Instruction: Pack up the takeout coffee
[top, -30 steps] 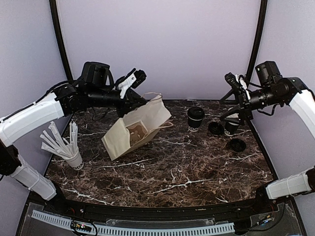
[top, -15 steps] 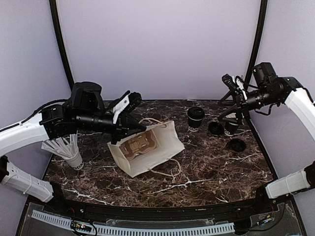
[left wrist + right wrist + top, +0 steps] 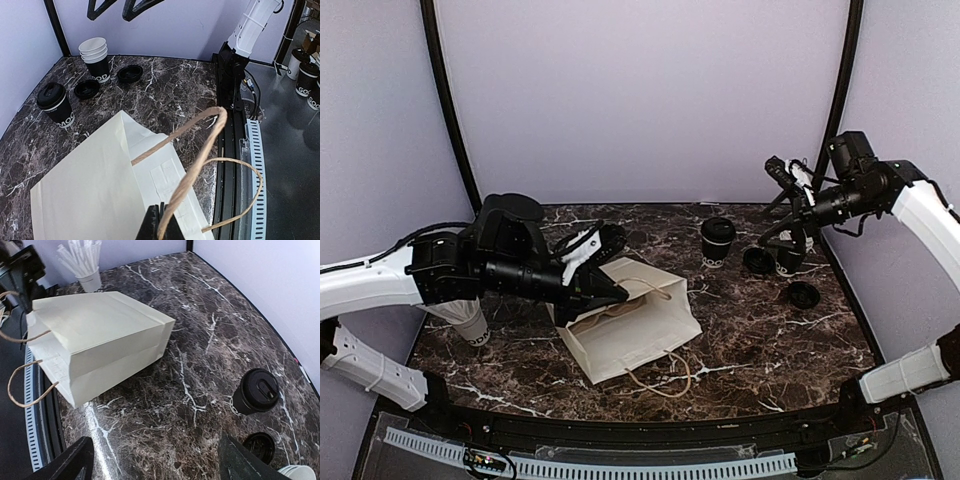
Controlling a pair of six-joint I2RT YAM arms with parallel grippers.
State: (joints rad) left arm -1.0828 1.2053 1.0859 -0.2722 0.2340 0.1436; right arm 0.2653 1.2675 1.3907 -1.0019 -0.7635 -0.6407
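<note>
The cream paper bag (image 3: 638, 328) lies on its side near the middle of the marble worktop (image 3: 760, 345), its mouth turned toward the near edge. The left jaws are closed tight on one of the bag's twine handles (image 3: 192, 150). The other handle (image 3: 660, 378) trails loose on the stone toward the near edge. A cardboard cup carrier sits inside the bag. The takeout coffee is outside the bag. One lidded cup (image 3: 717, 242) with a dark printed sleeve stands upright at the far side of the worktop, right of centre and well apart from the bag. To its right a loose black lid (image 3: 757, 260) lies just beside a stack of unlidded cups (image 3: 790, 260), and a second lid (image 3: 803, 294) lies a little nearer the front. The right arm (image 3: 920, 205) is raised above that stack, and the right jaws are spread wide with nothing between them. At the left edge a white cup of paper-wrapped sticks (image 3: 87, 265) stands upright, largely hidden behind the left arm in the overhead view.
</note>
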